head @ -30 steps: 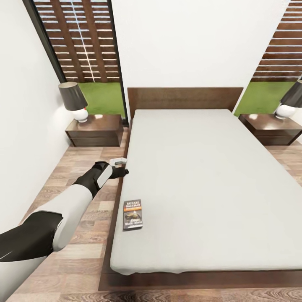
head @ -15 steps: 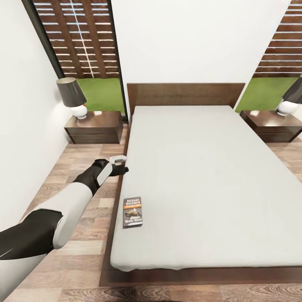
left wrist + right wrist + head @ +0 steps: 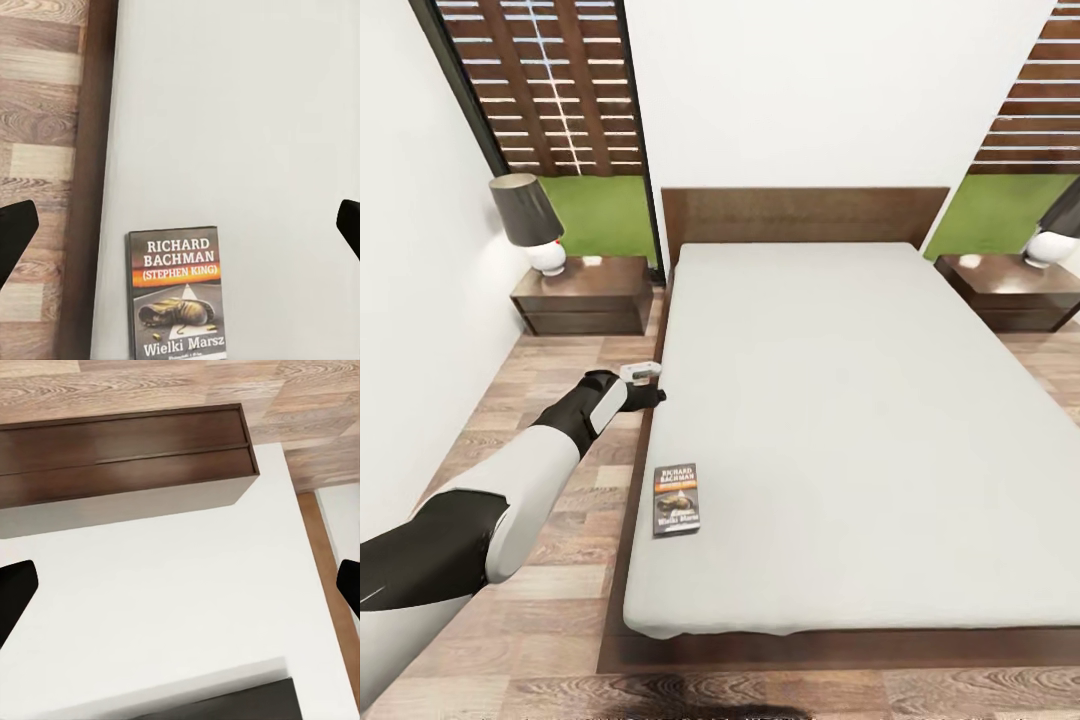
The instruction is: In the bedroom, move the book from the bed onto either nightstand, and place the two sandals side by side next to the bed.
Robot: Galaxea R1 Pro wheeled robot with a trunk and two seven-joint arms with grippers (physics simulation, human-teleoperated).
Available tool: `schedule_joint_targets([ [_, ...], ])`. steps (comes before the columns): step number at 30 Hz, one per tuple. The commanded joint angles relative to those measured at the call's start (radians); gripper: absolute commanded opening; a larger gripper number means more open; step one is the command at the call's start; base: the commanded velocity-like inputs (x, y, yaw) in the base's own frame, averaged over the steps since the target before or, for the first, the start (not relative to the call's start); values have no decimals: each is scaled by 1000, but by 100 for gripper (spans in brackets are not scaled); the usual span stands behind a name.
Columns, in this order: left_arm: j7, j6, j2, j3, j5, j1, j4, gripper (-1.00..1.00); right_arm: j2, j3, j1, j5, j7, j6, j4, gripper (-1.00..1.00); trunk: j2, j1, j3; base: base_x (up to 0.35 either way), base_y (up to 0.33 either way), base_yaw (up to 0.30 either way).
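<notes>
- Grey mattress of the bed (image 3: pixel 840 400) carries the book (image 3: pixel 676 500), flat at the edge nearest the left arm, cover up.
- Left gripper (image 3: pixel 650 398) hangs over that same bed edge, headboard-side of the book and apart from it; its fingertips (image 3: pixel 13 232) are spread wide, holding nothing.
- Right gripper's fingertips (image 3: pixel 15 585) also stand spread and empty, above a dark brown nightstand (image 3: pixel 127 454).
- Another nightstand (image 3: pixel 582 295) beside the bed's head bears a lamp (image 3: pixel 530 222).

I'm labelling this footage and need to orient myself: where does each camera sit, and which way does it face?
Head view: high at the bed's foot, looking toward the headboard; left arm and left gripper show.
Left wrist view: above the mattress edge, looking down at the book; dark fingertips show.
Right wrist view: looks down on a dark drawer unit; fingertips show.
Head and left wrist views share the book.
</notes>
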Motion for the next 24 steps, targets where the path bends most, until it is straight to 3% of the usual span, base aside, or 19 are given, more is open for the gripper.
schedule_joint_targets([
  [1, 8, 4, 1, -7, 11, -1, -1, 100, 0, -1, 0, -4, -3, 3, -1, 100, -2, 0, -3, 0, 0, 0],
  [24, 8, 5, 0, -7, 11, -3, -1, 100, 1, 0, 1, -4, -3, 25, -1, 100, -2, 0, -41, 0, 0, 0],
])
